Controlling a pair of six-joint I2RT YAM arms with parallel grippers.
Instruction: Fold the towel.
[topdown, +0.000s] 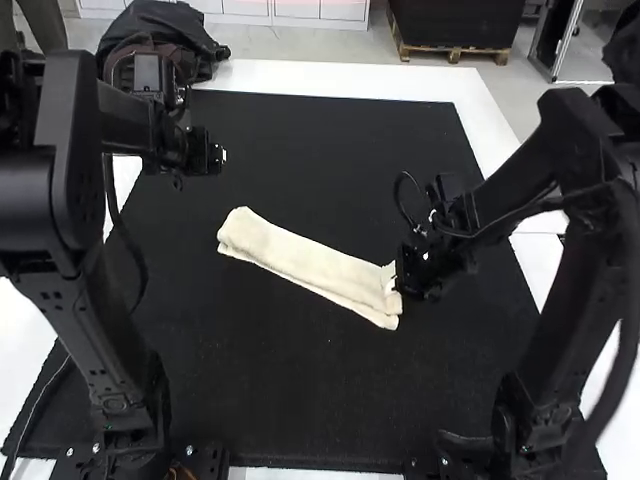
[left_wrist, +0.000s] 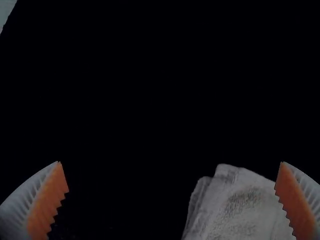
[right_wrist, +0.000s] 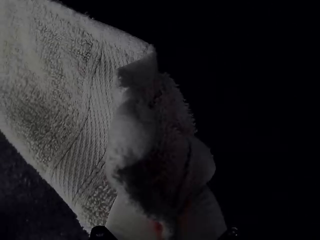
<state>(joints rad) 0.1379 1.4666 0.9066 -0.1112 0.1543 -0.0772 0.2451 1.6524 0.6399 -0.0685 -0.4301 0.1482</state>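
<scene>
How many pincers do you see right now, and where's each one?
2. In the high view, the left pincer hovers open near the left end of the towel; the right pincer is at the right end, closed on a bunched part of it.

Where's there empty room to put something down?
The black mat is bare beyond the towel, between the two grippers, and on the near side, between the towel and the arms' bases. It's crowded at the towel's bunched end, in the right gripper, and around the left gripper.
</scene>
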